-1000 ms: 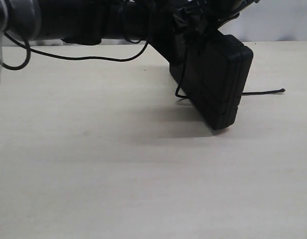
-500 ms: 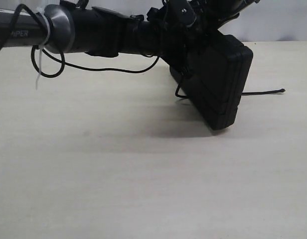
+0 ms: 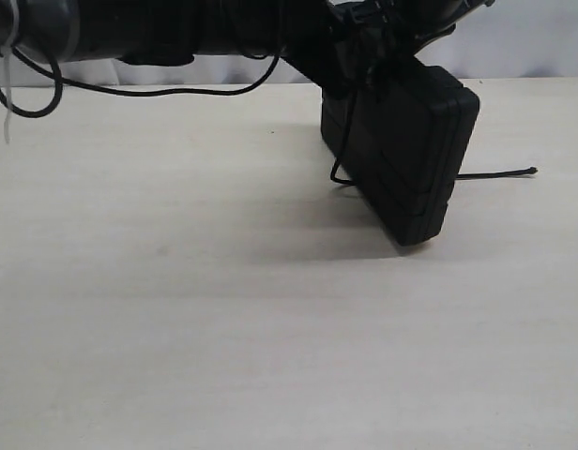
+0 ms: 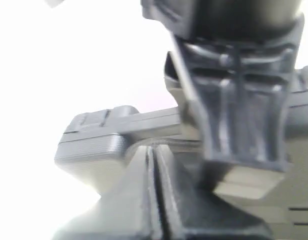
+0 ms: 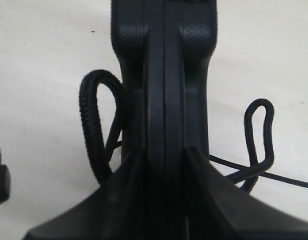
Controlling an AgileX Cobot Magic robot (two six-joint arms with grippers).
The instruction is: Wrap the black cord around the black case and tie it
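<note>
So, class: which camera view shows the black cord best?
The right wrist view: the black cord loops close up on both sides of the black case. The exterior view shows only a thin strand and tail; the left wrist view shows none.

The case tilts at two o'clock of the table. The cord trails along the table from behind it toward three o'clock, with a loop hanging at the case's nine o'clock edge. An arm reaches its top from ten o'clock.

Black case tilted; black cord looped beside (end trailing).
</note>
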